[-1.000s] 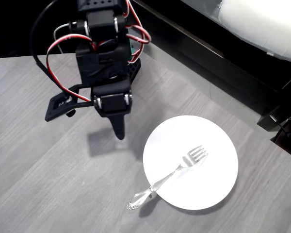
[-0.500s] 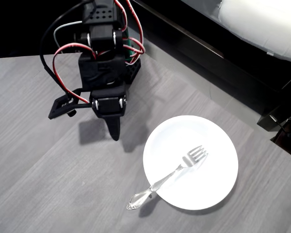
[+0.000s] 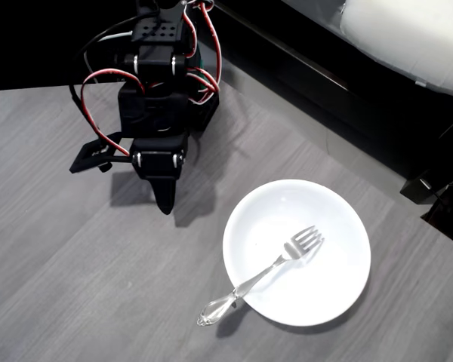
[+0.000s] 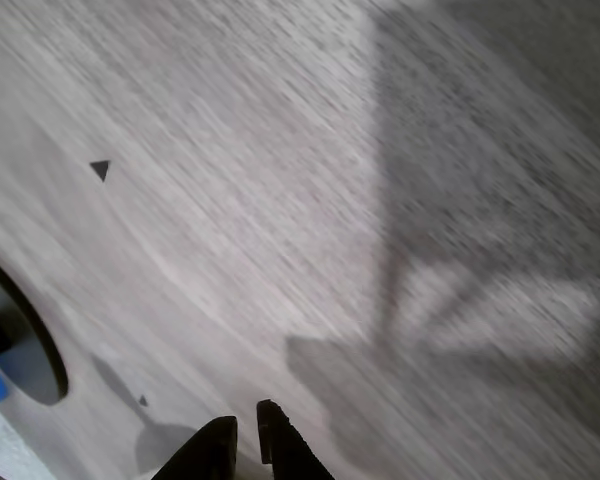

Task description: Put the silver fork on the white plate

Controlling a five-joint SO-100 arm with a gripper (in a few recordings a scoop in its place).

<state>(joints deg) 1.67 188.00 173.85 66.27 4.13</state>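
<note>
Silver fork (image 3: pixel 268 273) lay on white plate (image 3: pixel 340 226), handle end overhanging onto tabletop (image 3: pixel 75 286); claw (image 3: pixel 164 202) closed, empty, well apart.

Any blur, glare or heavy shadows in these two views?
Overhead view: sharp; the gripper throws a soft shadow on the grey table; bright glints on the silver fork, the white plate nearly blown out; top left very dark. Wrist view: wood grain smeared by blur, broad arm shadow at right, fingertips dark.
</note>
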